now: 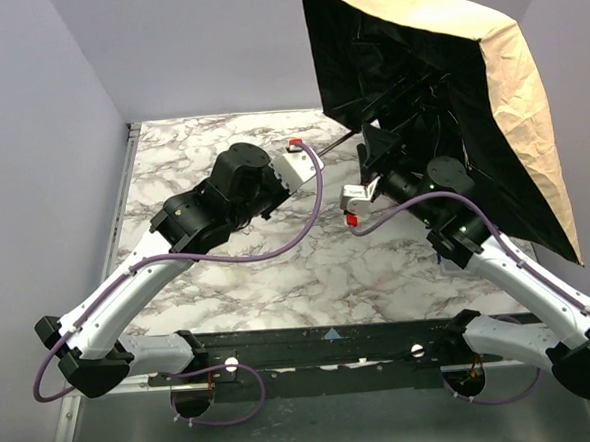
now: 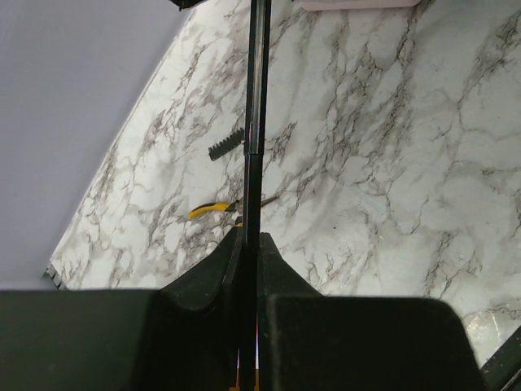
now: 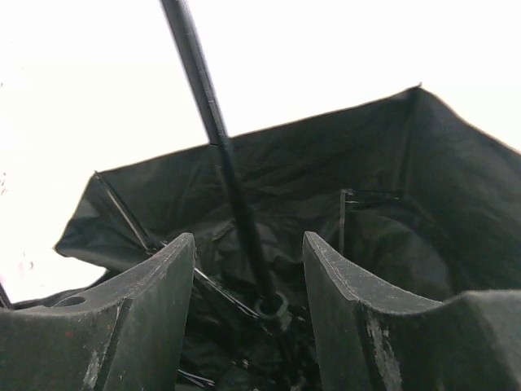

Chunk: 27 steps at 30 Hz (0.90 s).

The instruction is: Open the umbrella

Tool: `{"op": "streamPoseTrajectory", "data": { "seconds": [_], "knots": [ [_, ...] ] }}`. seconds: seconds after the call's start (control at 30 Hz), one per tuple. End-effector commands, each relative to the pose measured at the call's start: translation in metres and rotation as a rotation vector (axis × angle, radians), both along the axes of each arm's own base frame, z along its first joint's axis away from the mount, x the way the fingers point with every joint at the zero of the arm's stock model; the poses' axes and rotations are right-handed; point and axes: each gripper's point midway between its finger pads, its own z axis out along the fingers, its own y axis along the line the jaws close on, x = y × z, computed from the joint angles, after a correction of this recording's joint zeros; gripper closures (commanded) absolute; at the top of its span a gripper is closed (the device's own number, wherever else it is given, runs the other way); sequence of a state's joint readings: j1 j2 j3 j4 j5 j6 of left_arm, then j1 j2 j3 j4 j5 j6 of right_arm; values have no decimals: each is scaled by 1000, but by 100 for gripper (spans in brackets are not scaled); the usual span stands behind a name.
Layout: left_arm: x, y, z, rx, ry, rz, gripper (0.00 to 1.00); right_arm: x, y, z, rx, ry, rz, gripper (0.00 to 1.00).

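The umbrella [image 1: 512, 87] is held up at the back right, its canopy spread, peach-beige outside and black lining [image 1: 396, 65] facing the arms. Its slim black shaft [image 1: 344, 135] runs left from the canopy. My left gripper [image 1: 316, 152] is shut on the shaft; in the left wrist view the shaft [image 2: 254, 122] runs straight up out of the closed gripper [image 2: 251, 244]. My right gripper [image 1: 379, 146] is open inside the canopy. In the right wrist view its gripper [image 3: 248, 238] straddles the shaft [image 3: 218, 134] without touching it, just above the runner [image 3: 271, 307] and ribs. The handle knob is hidden.
Yellow-handled pliers [image 2: 210, 210] and a small black toothed piece [image 2: 226, 146] lie on the marble table [image 2: 391, 163] below the shaft. Purple walls enclose the table [image 1: 278, 272] on the left and back. The canopy overhangs the table's right side.
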<state>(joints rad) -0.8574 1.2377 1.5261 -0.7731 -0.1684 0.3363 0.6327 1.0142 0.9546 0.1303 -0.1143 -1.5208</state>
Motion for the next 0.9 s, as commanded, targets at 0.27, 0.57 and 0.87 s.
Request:
{"op": "streamPoseTrajectory", "data": {
  "seconds": [0.27, 0.57, 0.87],
  "knots": [
    [-10, -6, 40, -166, -125, -67, 100, 33, 1, 0, 26, -100, -103, 49],
    [-12, 3, 33, -183, -95, -25, 100, 52, -36, 9, 33, -127, -249, 67],
    [-22, 4, 27, -204, -63, -66, 100, 63, -60, 2, 8, -121, -294, 82]
  ]
}}
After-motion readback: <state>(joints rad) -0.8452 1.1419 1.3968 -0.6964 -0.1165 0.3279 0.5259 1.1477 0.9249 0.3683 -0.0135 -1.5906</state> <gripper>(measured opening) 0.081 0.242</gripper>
